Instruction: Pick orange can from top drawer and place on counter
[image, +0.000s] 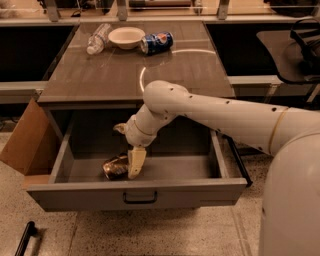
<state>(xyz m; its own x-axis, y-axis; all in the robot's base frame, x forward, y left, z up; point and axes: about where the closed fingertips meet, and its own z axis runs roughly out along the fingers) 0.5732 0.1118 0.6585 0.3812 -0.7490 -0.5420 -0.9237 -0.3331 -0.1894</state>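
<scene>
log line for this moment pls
phase: pre-grasp | gripper: inside open top drawer, beside orange can | orange can: on drawer floor, not lifted | counter: can not yet there

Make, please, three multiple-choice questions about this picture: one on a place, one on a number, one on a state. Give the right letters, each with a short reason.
1. Where is the dented orange-gold metal can?
A) in the brown cardboard box
B) in the wide grey metal drawer
C) on the floor

2. How many things lie on the grey-brown glossy counter?
A) one
B) five
C) three

3. In what state is the drawer?
A) pulled open
B) shut
C) lifted out

Answers:
1 B: the can lies on the drawer's bottom, and the tool is down in the drawer close beside it, to its right in the picture.
2 C: a clear plastic bottle, a white round bowl and a blue Pepsi can are there.
3 A: its inside shows in front of the counter's edge.
</scene>
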